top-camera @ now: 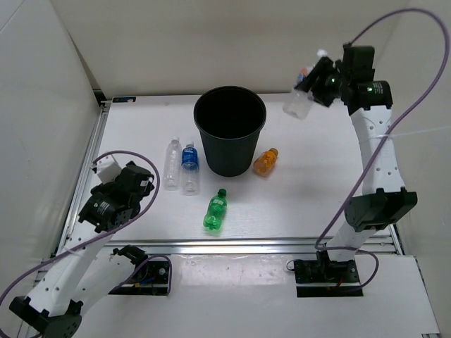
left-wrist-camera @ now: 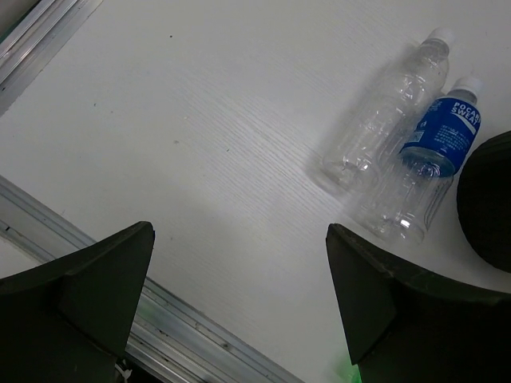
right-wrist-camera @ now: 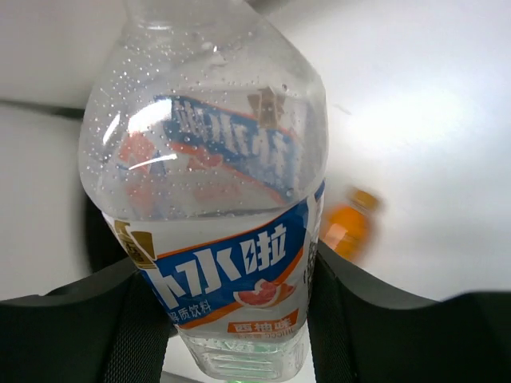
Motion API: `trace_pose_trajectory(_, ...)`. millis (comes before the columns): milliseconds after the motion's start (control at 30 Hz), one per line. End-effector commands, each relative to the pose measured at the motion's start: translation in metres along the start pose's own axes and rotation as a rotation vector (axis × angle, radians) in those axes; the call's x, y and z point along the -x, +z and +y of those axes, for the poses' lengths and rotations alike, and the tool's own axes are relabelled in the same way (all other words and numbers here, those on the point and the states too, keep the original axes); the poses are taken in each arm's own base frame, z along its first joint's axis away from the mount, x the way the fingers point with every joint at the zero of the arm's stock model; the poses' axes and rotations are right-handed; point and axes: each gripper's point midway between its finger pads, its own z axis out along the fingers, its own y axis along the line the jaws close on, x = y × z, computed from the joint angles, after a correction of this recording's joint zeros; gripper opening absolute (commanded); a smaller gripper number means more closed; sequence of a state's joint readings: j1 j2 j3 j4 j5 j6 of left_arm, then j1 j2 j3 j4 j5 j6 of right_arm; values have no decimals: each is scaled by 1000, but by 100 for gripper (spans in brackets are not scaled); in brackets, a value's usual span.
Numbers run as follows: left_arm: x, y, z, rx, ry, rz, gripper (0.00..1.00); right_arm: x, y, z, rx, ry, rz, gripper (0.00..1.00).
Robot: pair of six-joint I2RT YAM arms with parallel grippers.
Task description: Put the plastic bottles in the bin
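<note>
My right gripper (top-camera: 315, 81) is shut on the white/red/blue-labelled clear bottle (top-camera: 299, 101) (right-wrist-camera: 215, 207), holding it in the air to the right of the black bin (top-camera: 230, 130). The orange bottle (top-camera: 266, 161) lies just right of the bin and shows blurred in the right wrist view (right-wrist-camera: 347, 227). The clear bottle (top-camera: 171, 163) (left-wrist-camera: 383, 120) and the blue-labelled clear bottle (top-camera: 189, 167) (left-wrist-camera: 427, 163) lie side by side left of the bin. The green bottle (top-camera: 215, 210) lies in front of the bin. My left gripper (left-wrist-camera: 239, 303) is open and empty, well above the table at the left.
An aluminium rail (top-camera: 254, 245) runs along the table's near edge and another rail (top-camera: 83, 169) along the left side. White walls (top-camera: 42, 105) enclose the left and back. The bin's dark side (left-wrist-camera: 487, 203) shows at the right edge of the left wrist view.
</note>
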State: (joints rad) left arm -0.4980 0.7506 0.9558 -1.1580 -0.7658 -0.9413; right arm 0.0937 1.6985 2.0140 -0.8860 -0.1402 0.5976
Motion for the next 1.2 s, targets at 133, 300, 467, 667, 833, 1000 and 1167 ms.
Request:
trace_pose_trajectory(133, 5, 12, -28, -18, 89, -1, 100, -3, -46, 179, 532, -286, -75, 48)
trace_pose_trajectory(300, 12, 18, -43, -18, 145, -2, 100, -48, -4, 194, 534, -329, 35, 72)
trace_pose_trajectory(467, 12, 25, -49, 4, 168, 10, 100, -73, 0, 187, 530, -345, 144, 100)
trace_pose_trajectory(667, 23, 36, -61, 30, 236, 9, 100, -35, -27, 134, 358, -266, -8, 100)
trace_pose_trajectory(833, 33, 46, -65, 46, 249, 8, 100, -29, 3, 17, 60, 65, 21, 100)
trace_pose_trajectory(1000, 28, 47, -66, 31, 210, 45, 100, -80, 55, -49, 17, 217, 301, 100)
trace_pose_trajectory(1167, 12, 45, -69, -13, 151, 118, 100, -119, 97, -69, 27, 280, 531, 100)
